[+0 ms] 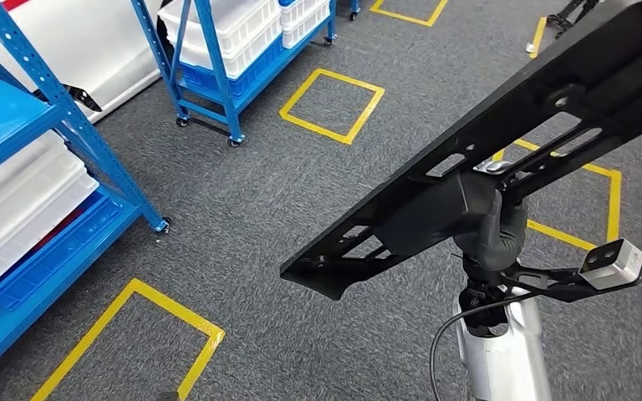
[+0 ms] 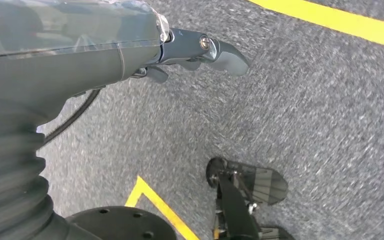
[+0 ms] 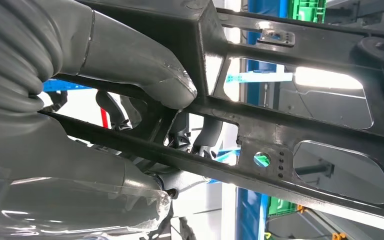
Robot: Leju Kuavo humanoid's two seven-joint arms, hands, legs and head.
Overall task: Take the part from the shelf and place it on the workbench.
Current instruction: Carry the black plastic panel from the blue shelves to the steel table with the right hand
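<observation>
Head view shows the right hand [image 1: 489, 221] gripping the long black part [image 1: 468, 159] over the floor [image 1: 259, 209]; carry it level, clear of the blue shelf [image 1: 67, 125]. Left hand [image 2: 200, 50] holds nothing, fingers loosely out.

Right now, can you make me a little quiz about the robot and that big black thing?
1. True or false: the black part lies on the floor.
2. Which hand holds it? A) left B) right
3. Fill in: the squares taped on the floor are ____.

Key: 1. False, it is held up in the air. 2. B, the right hand grips it; the left hand holds nothing. 3. Yellow.
</observation>
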